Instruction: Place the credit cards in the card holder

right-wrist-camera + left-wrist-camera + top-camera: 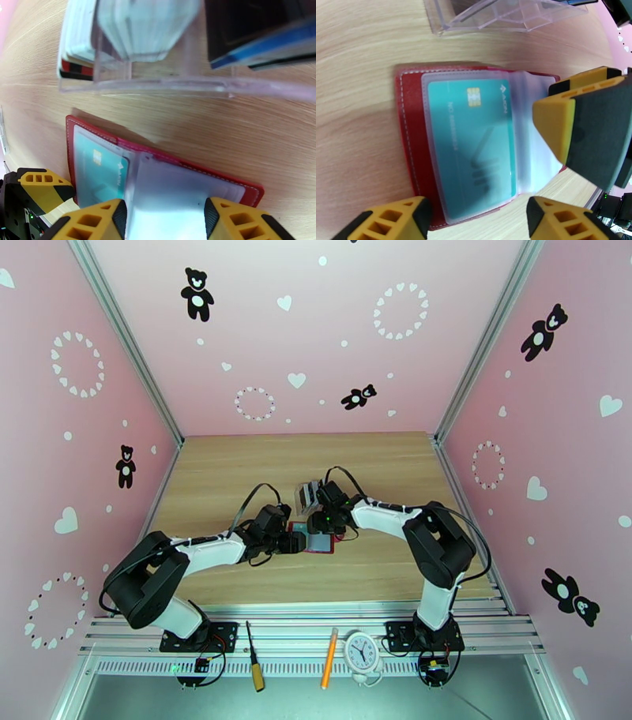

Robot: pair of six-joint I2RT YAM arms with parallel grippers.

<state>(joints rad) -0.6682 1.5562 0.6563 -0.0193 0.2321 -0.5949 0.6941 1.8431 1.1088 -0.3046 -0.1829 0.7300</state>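
cards | teal card (pixel 474 142) lying sleeved in the open card holder (pixel 405 130); other credit cards (pixel 252 43) standing behind it | handling | I'm judging them thin, stiff, slick; favouring edge pinches | tools | my left tool (pixel 476 213) and right tool (pixel 162 221) hovering released above it

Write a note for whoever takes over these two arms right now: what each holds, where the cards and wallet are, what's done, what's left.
Grip: left end effector open, above the opened card holder. Right end effector open, jaws astride the clear pocket leaves; neither holds a card.
Done: teal card sits in a pocket.
Left: other cards stand in the clear rack beside the holder; pocket them.
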